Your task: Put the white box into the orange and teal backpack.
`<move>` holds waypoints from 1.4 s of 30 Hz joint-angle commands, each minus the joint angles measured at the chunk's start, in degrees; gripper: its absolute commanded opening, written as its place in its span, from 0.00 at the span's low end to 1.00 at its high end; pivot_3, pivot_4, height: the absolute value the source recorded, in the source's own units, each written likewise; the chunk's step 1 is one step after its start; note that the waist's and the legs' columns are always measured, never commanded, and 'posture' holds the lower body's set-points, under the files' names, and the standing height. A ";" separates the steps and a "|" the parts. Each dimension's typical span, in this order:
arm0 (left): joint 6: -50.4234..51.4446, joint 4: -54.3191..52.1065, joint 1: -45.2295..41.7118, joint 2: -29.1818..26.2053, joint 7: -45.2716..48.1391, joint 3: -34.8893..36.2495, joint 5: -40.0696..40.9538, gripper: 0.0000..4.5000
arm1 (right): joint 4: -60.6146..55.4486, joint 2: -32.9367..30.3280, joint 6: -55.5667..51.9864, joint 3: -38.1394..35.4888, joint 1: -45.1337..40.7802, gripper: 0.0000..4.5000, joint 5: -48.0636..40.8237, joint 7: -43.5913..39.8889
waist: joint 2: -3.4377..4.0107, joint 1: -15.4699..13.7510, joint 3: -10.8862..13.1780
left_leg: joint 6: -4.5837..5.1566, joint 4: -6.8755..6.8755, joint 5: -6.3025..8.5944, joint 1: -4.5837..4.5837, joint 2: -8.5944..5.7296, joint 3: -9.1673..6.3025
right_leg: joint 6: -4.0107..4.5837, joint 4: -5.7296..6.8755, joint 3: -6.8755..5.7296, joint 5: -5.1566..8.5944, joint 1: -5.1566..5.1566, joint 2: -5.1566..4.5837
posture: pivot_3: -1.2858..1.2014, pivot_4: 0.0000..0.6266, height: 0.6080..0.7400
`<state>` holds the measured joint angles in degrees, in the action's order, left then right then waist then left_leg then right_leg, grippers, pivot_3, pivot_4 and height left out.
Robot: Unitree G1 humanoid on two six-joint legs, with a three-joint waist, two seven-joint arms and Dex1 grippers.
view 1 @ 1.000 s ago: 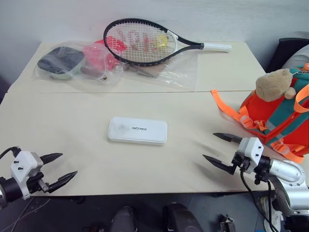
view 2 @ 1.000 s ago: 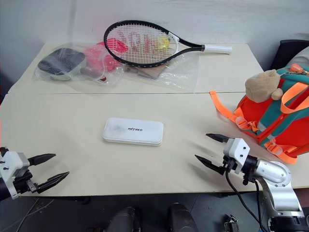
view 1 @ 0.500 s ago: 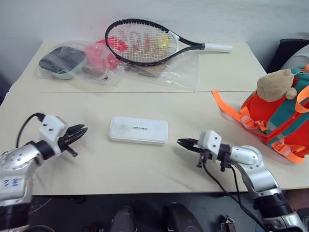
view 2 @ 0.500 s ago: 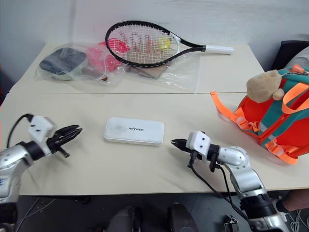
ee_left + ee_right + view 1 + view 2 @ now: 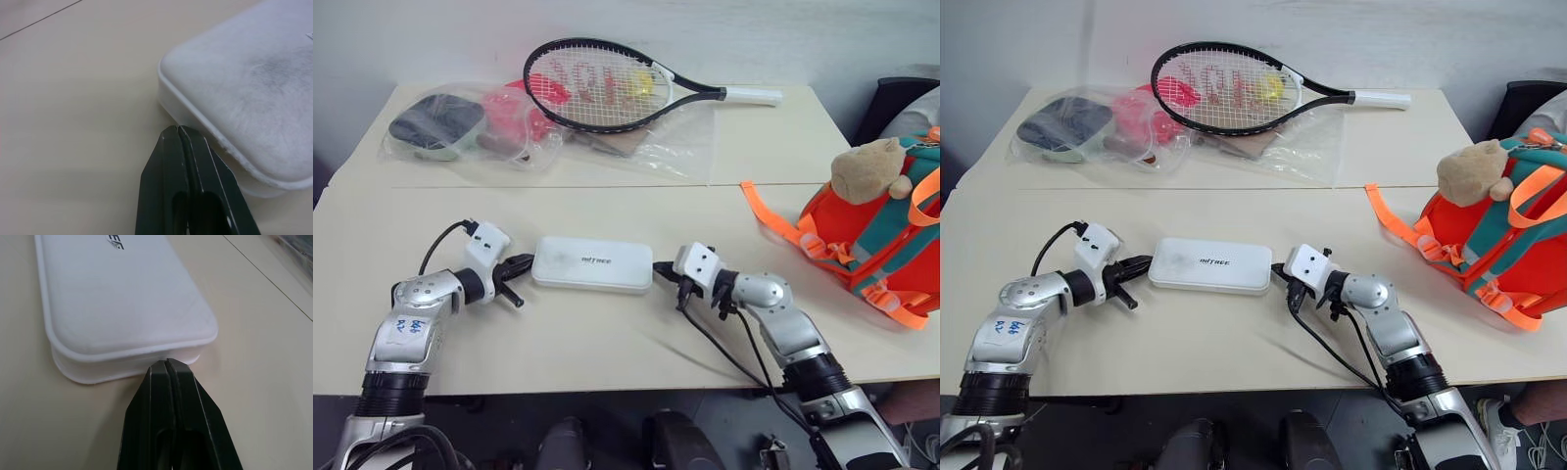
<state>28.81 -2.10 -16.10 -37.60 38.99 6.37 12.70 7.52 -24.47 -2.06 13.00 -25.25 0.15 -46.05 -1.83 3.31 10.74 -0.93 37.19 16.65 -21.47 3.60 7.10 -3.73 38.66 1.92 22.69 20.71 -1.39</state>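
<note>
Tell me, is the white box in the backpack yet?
Not yet. The white box lies flat on the table, apart from the orange and teal backpack. Done so far: the left tool and right tool sit shut at the box's two short ends, one each side. In hand: they look set to squeeze it between them. Left: lifting it, carrying it over, and putting it inside.

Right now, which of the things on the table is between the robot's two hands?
The white box. It lies flat in the middle of the table, with the left end effector at one short end and the right end effector at the other, both shut.
</note>
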 commanded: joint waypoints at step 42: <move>63.69 27.16 -20.34 -0.68 -15.47 0.29 57.62 0.60 | -10.07 -6.62 -1.61 -1.29 4.63 0.00 -3.17 -6.30 | 0.06 -1.55 0.03 | 0.02 0.13 -0.01 0.11 -0.10 -0.17 | 0.01 0.06 -0.08 0.01 -0.14 -0.08 | 0.52 0.24 1.00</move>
<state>91.88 25.09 -36.69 -38.97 25.38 7.67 65.84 -0.38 -31.71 -4.05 11.08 -19.93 -2.60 -52.53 -1.77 1.77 10.77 -0.90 37.34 16.63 -21.37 3.50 6.93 -3.72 38.73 1.84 22.70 20.58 -1.47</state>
